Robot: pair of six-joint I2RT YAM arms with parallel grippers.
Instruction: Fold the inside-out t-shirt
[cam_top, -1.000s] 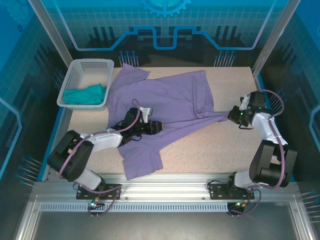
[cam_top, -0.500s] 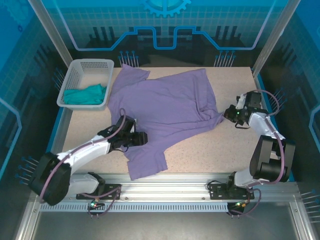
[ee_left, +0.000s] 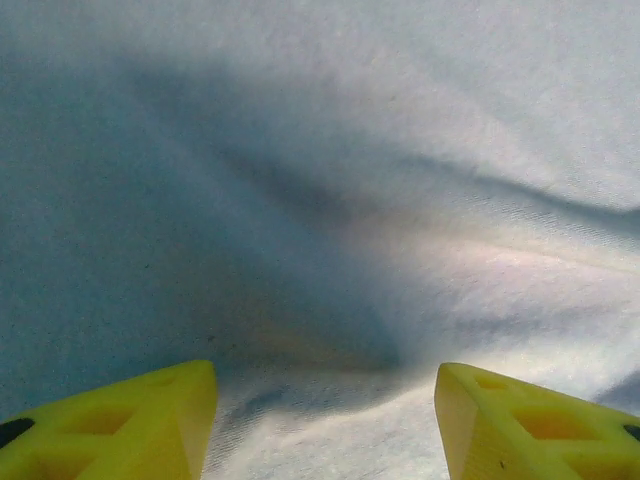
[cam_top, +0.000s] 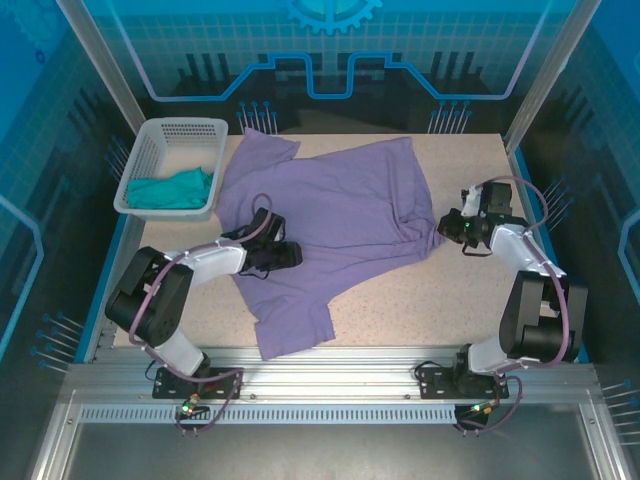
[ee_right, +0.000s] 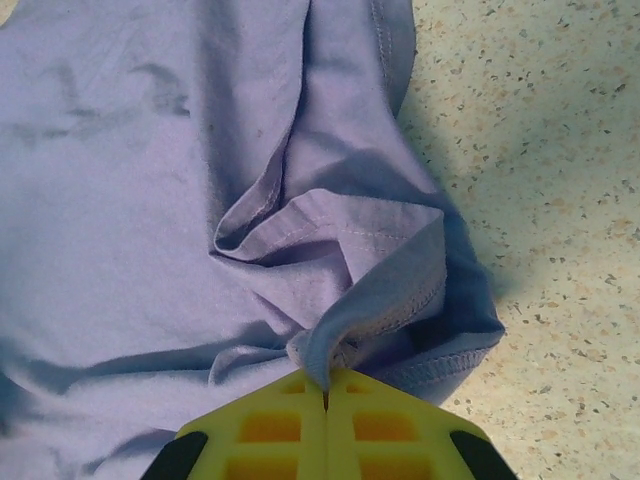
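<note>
The lavender inside-out t-shirt (cam_top: 340,200) lies spread and rumpled across the table, one flap reaching toward the near edge. My left gripper (cam_top: 290,256) rests low over its left part. In the left wrist view its yellow fingertips (ee_left: 110,425) stand well apart over pale cloth (ee_left: 330,200), so the left gripper (ee_left: 325,425) is open. My right gripper (cam_top: 447,228) is at the shirt's right edge. In the right wrist view the right gripper (ee_right: 326,392) is shut on a bunched fold of the shirt's stitched hem (ee_right: 390,300).
A white basket (cam_top: 150,150) at the back left holds a teal garment (cam_top: 172,188). Bare speckled table (cam_top: 430,300) lies to the front right of the shirt and beside the held hem (ee_right: 540,150). Frame posts stand at the back corners.
My left gripper drew back toward the near left, then returned a little onto the cloth. The right gripper moved left and back with the hem, so the stretched corner slackened.
</note>
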